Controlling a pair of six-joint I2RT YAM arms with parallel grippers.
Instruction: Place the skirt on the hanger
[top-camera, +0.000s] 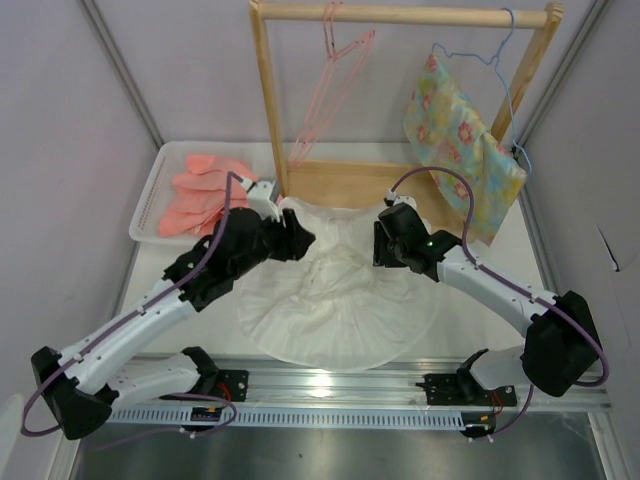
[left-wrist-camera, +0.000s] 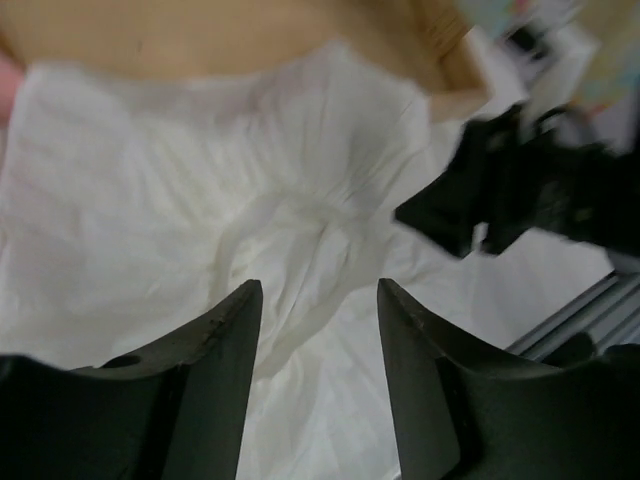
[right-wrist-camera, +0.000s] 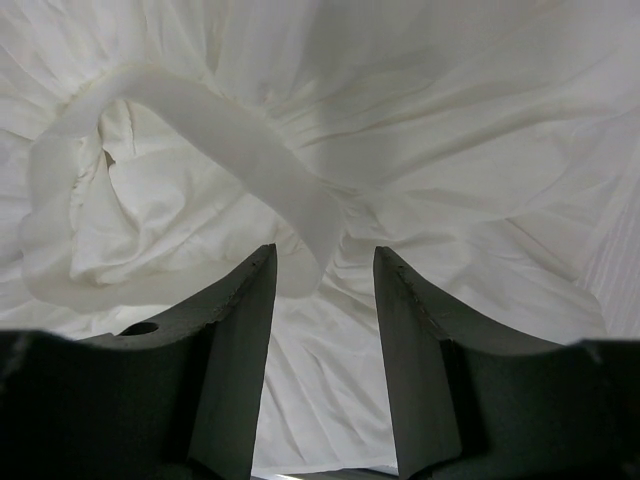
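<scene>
The white skirt (top-camera: 335, 290) lies spread flat and round on the table in front of the wooden rack. Its gathered waistband (right-wrist-camera: 230, 150) forms a loop just ahead of my right gripper (right-wrist-camera: 325, 265), which is open above the fabric. My left gripper (left-wrist-camera: 318, 295) is open too, high over the skirt's (left-wrist-camera: 200, 200) rumpled middle; the right arm shows at the right of that view. In the top view the left gripper (top-camera: 300, 240) and right gripper (top-camera: 385, 245) face each other across the skirt's far half. The pink hanger (top-camera: 330, 90) hangs from the rack's top bar, empty.
The wooden rack (top-camera: 268, 100) stands at the back. A light blue hanger (top-camera: 495, 60) on it carries a yellow floral cloth (top-camera: 460, 140). A white tray (top-camera: 152, 195) at the back left holds salmon-pink clothes (top-camera: 205, 190). Grey walls close both sides.
</scene>
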